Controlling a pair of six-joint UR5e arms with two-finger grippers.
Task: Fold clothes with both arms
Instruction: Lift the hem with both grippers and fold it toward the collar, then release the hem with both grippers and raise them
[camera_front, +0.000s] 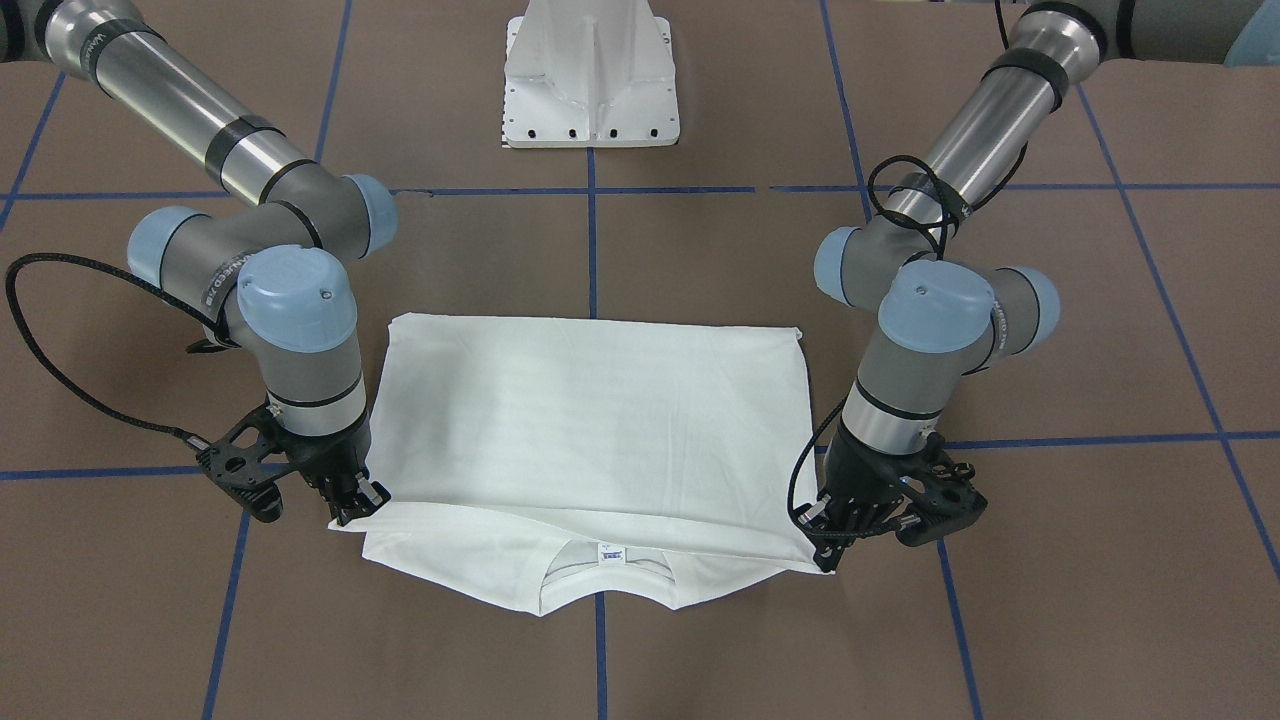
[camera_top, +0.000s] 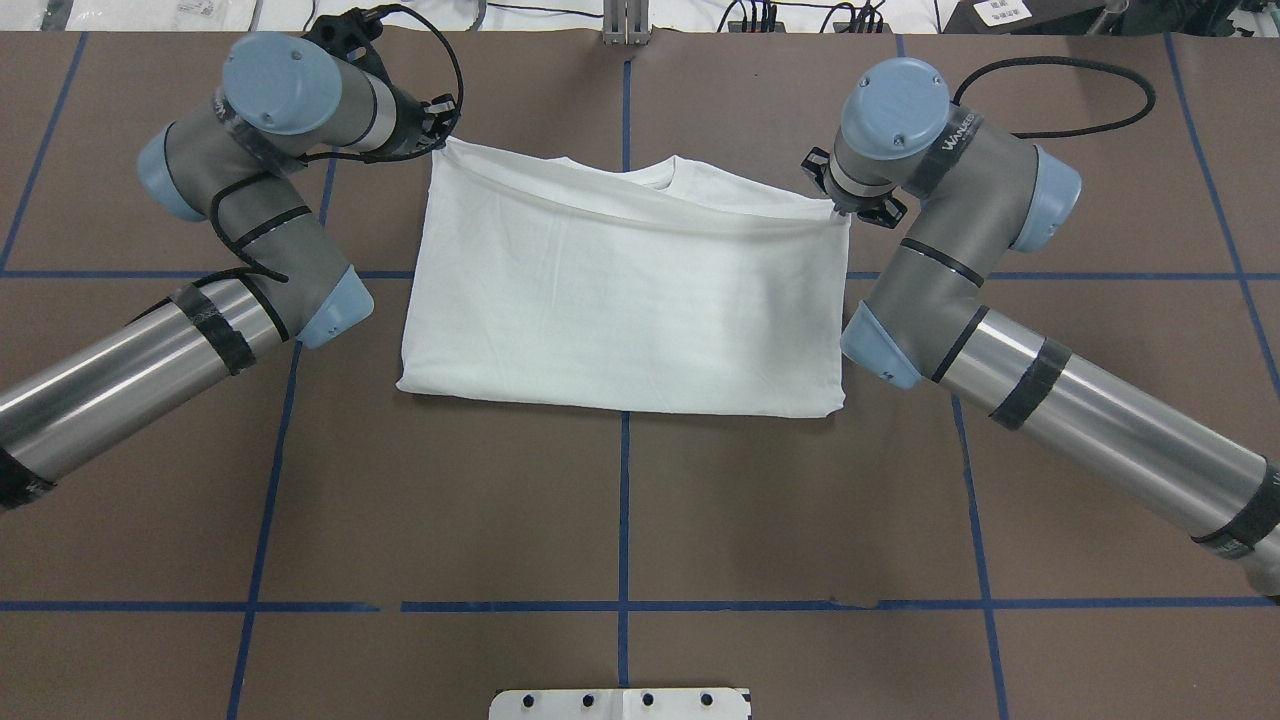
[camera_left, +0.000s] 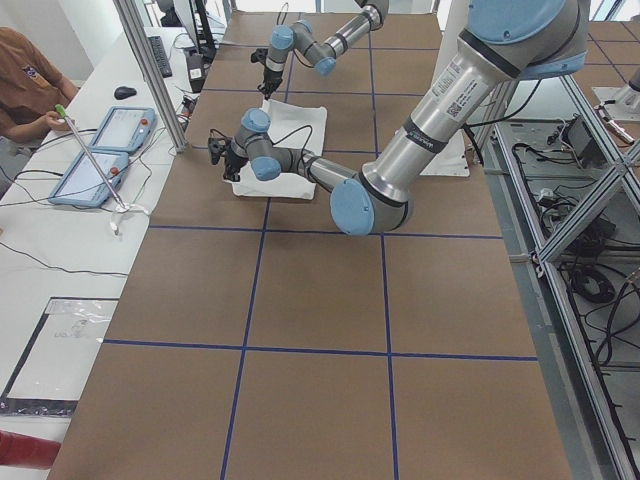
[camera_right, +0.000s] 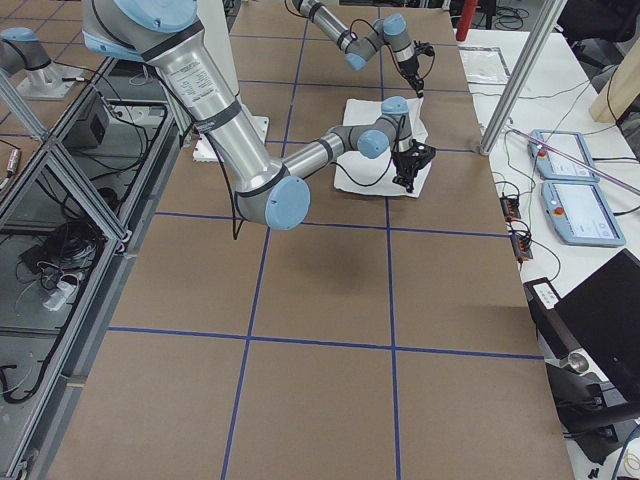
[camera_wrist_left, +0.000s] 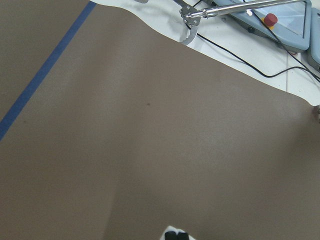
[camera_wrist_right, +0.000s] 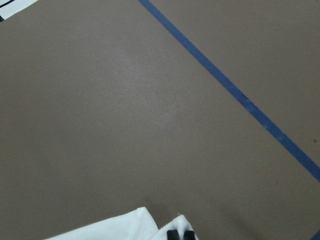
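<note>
T-shirt (camera_front: 590, 420) lies flat mid-table, doubled over. The top layer's free edge sits just short of the collar end, on the far side from the robot, so the neck label (camera_front: 610, 553) and a strip of the lower layer are uncovered. The fold crease runs along the near side, twd the pedestal (camera_front: 592, 80). Cloth looks smooth; sleeves not visible, prob tucked inside, can't tell.

The left gripper (camera_front: 828, 535) is at the top layer's far left corner and the right gripper (camera_front: 358, 503) at its far right corner, both low over the table (camera_front: 700, 250). Each wrist view shows fingertips pressed together w/ a bit of white cloth at them, so I read both as pinched on the shirt's corners. In the overhead view the edge betw them looks a touch raised, not fully laid.

Step in hand, as I judge it: the end of the hem-to-collar fold, corners abt to be set down. The next move calls for lowering both corners evenly, w/ the edge straight and square to the blue tape lines (camera_front: 592, 230), then letting go together and lifting straight up — a sideways pull-off could drag the layer and skew the fold
</note>
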